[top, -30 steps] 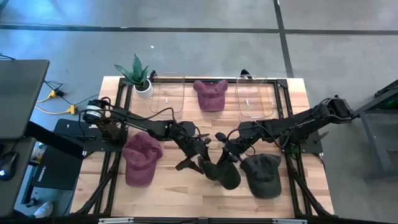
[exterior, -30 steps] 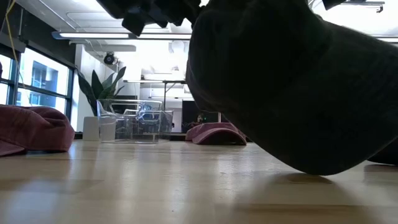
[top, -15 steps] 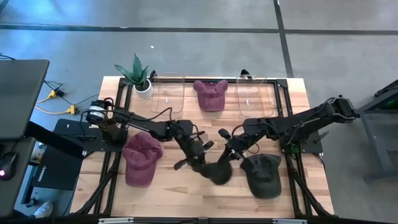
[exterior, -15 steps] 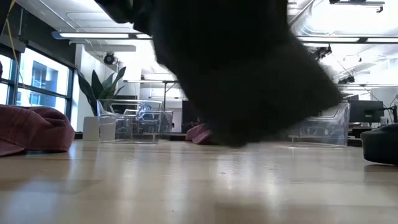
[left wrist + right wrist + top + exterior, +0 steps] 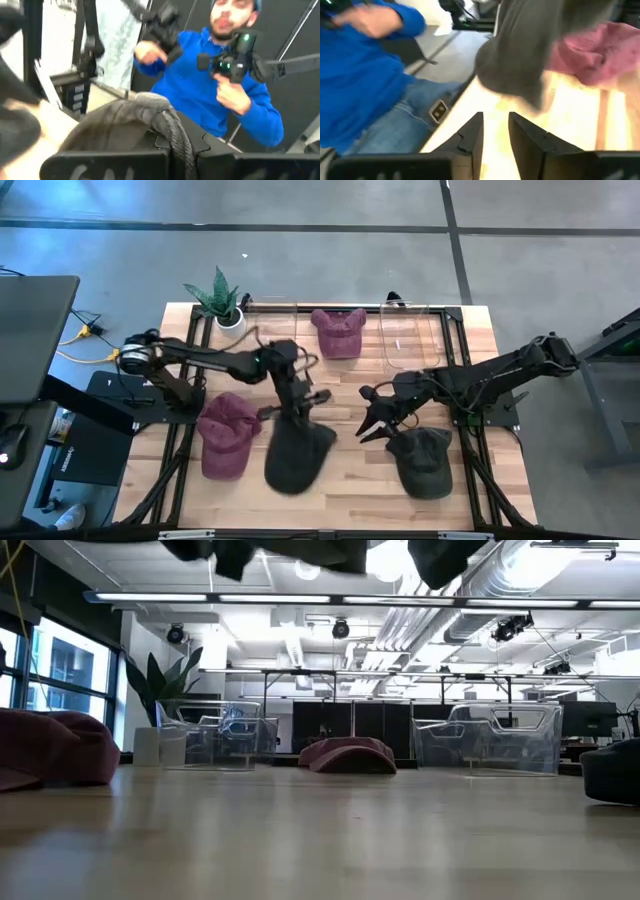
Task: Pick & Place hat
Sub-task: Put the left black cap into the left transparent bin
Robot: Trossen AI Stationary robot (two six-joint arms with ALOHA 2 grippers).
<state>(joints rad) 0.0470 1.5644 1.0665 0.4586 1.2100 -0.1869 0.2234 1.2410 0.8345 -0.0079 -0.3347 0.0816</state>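
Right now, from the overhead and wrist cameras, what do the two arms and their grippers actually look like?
Both arms are dark, jointed and slim, with thin black cables looping along the links. The left arm has a round silver-and-black base joint at the table's left edge. The right gripper has two flat, dark, wedge-shaped fingers. The left gripper is equally dark. No markings can be read on either.

No readable text, label, brand, number or sign in any view. Hats, bins, plant pot, table, arms show no legible markings.
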